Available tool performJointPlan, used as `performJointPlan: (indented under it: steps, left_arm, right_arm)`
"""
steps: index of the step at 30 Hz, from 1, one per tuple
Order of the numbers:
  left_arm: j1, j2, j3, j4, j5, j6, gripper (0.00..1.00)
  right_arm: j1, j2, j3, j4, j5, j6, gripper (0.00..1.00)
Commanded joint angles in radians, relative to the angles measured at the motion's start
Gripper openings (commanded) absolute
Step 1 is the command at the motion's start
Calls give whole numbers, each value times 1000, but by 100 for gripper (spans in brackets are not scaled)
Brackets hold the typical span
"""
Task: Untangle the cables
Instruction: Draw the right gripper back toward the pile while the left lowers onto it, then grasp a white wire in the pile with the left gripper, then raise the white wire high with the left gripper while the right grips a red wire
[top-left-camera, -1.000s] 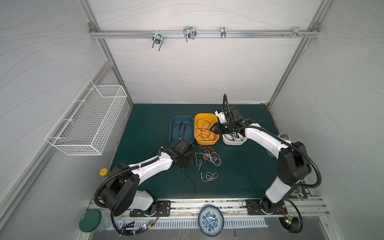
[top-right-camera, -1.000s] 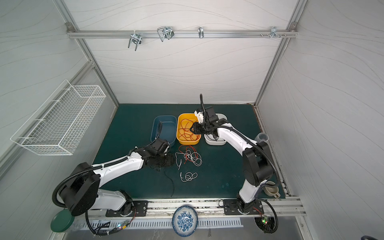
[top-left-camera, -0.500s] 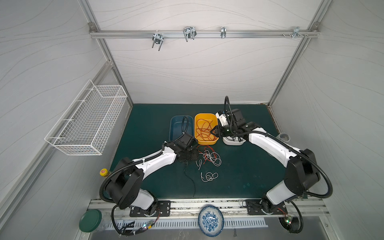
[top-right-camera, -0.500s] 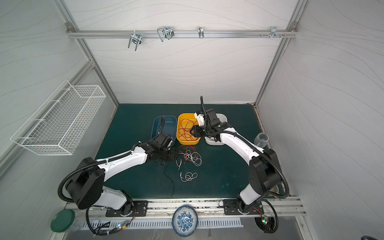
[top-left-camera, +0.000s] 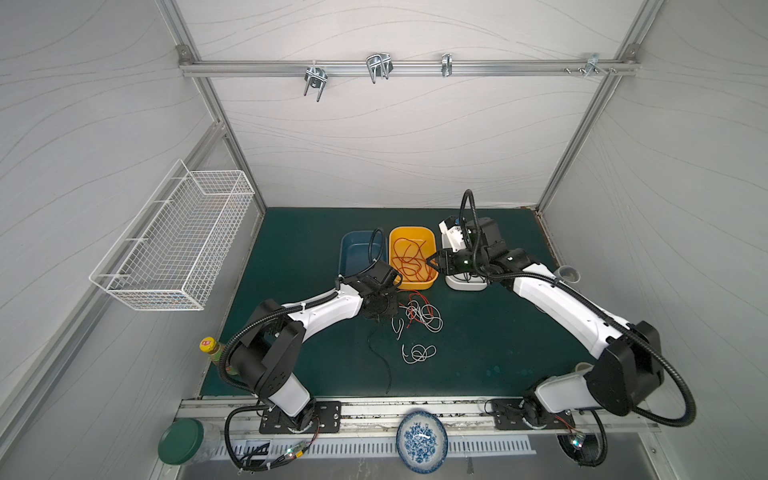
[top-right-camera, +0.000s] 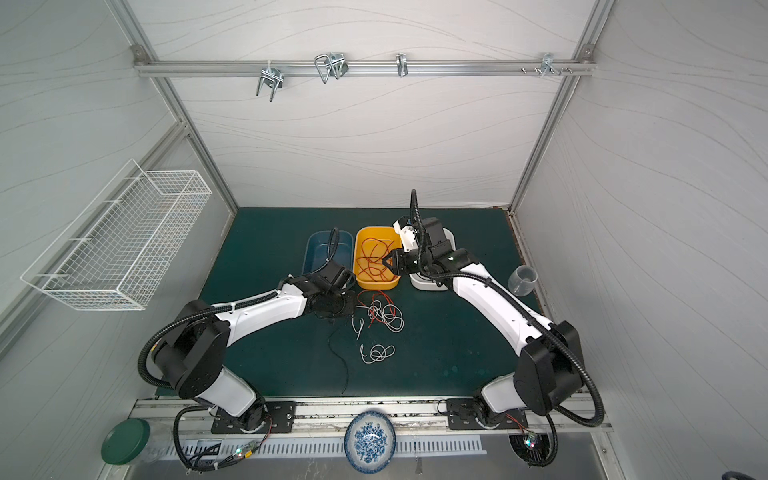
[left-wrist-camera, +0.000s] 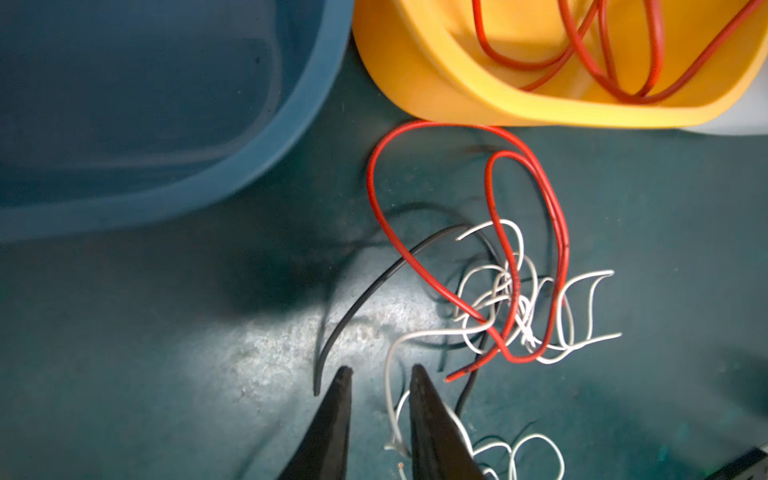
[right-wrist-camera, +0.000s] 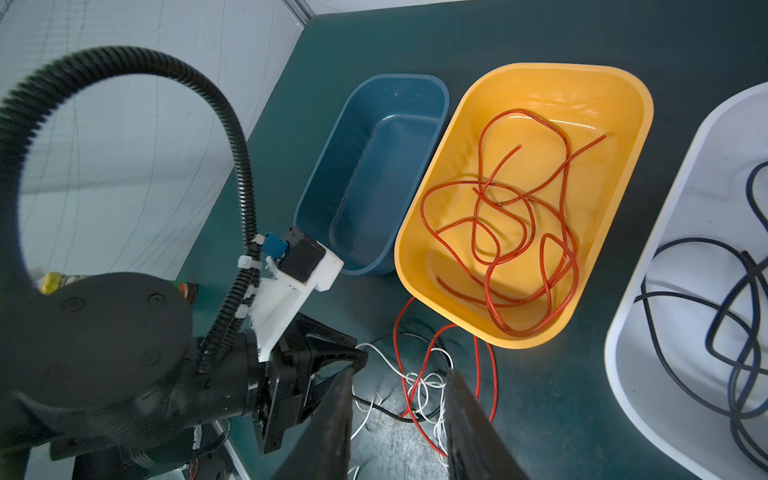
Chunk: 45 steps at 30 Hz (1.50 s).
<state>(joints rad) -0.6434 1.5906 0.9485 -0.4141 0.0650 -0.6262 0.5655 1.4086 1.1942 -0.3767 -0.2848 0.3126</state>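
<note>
Looking down on the green worktop (top-left-camera: 498, 353), the tangle of red, white and black cables (top-left-camera: 419, 313) lies just on the near side of the yellow tub (top-left-camera: 411, 229), which has loose red cables (right-wrist-camera: 519, 232) coiled inside. The left pincer (left-wrist-camera: 380, 374) sits low at the tangle's left edge, jaws a narrow gap apart, with a white wire (left-wrist-camera: 387, 382) showing in that gap, not visibly pinched. The right pincer (right-wrist-camera: 399, 370) hangs over the yellow tub's right rim, released and grasping nothing. Black cables (right-wrist-camera: 706, 240) lie in the white tub (right-wrist-camera: 685, 187) on the right; the blue tub (top-left-camera: 353, 257) stands on the left.
</note>
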Motion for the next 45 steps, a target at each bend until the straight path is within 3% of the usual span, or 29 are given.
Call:
performJointPlan:
  steps: [1,5,14,23,31,41,45]
  left_arm:
    - [-2,18,50,-10,-16,3,18]
    - [-2,17,83,-34,-13,10,0]
    - [-3,-130,167,-125,5,13,0]
    - [-16,-275,288,-222,19,32,0]
    - [-21,-315,410,-271,67,24,0]
    - [-57,-360,454,-285,73,-15,0]
    - [-62,-368,449,-283,71,-26,0]
  right_arm:
    - [0,-53,-18,-18,3,-15,38]
    - [8,-105,-48,-18,-5,-1,39]
    - [123,-251,-221,12,23,32,40]
    - [207,-365,-424,158,4,84,42]
    - [325,-359,-496,316,2,80,43]
    - [339,-311,-563,558,77,91,43]
    - [353,-264,-550,576,142,79,38]
